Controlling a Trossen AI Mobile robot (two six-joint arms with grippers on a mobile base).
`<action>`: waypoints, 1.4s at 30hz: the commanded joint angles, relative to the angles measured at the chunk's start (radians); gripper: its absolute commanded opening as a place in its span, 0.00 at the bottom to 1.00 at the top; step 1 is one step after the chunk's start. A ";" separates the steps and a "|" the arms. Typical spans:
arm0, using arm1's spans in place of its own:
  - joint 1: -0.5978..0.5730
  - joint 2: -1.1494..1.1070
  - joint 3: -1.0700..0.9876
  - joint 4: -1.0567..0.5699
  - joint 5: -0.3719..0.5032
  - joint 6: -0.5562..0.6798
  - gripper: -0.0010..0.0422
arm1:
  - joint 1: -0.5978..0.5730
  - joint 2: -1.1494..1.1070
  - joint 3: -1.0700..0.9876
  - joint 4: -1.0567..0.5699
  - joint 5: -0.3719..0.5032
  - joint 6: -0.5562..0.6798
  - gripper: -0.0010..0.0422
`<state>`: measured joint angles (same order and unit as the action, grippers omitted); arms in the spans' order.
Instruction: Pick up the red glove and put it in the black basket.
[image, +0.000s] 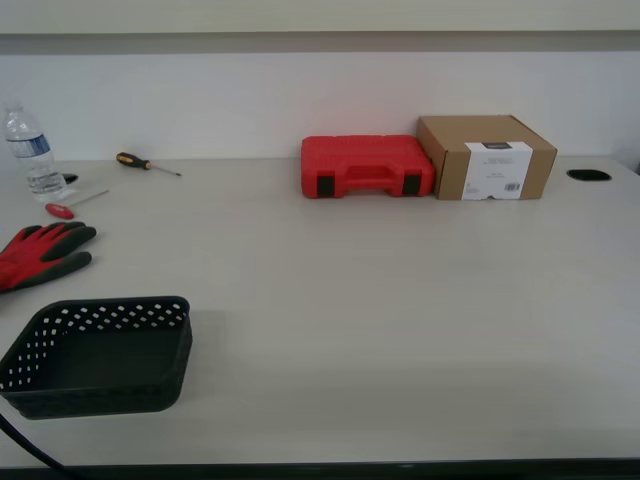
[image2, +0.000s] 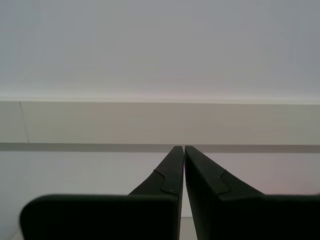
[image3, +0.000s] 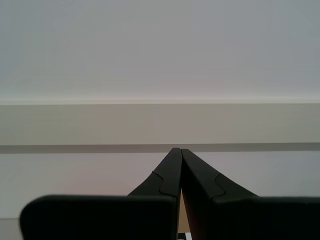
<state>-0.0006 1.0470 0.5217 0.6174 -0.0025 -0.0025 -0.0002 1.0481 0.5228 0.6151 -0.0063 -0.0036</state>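
The red glove (image: 40, 254) with dark coated fingertips lies flat on the table at the exterior view's left edge. The black basket (image: 100, 355) with perforated sides stands just in front of it, nearer the camera, with nothing inside. Neither arm shows in the exterior view. My first gripper (image2: 184, 148) is shut with nothing between its fingers and points at the white wall. My second gripper (image3: 177, 149) is also shut with nothing in it and faces the same wall. Neither wrist view shows the glove or the basket.
A red hard case (image: 366, 166) and a cardboard box (image: 487, 157) stand at the back against the wall. A water bottle (image: 30, 152), two screwdrivers (image: 146, 163) (image: 72, 206) and a dark cable hole (image: 588, 175) are also on the table. A black cable (image: 25, 447) crosses the near corner.
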 joint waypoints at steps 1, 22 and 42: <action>0.001 0.000 0.002 0.003 0.000 0.003 0.02 | 0.000 0.000 0.001 0.003 0.000 0.001 0.02; 0.000 0.000 0.002 0.003 0.000 0.003 0.02 | 0.000 0.000 0.001 0.003 0.000 0.001 0.02; 0.001 0.000 0.002 0.003 0.000 0.003 0.02 | 0.002 0.029 -0.026 -0.308 -0.160 0.067 0.02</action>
<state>-0.0006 1.0470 0.5217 0.6174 -0.0025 -0.0029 0.0006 1.0771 0.5037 0.3042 -0.1413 0.0563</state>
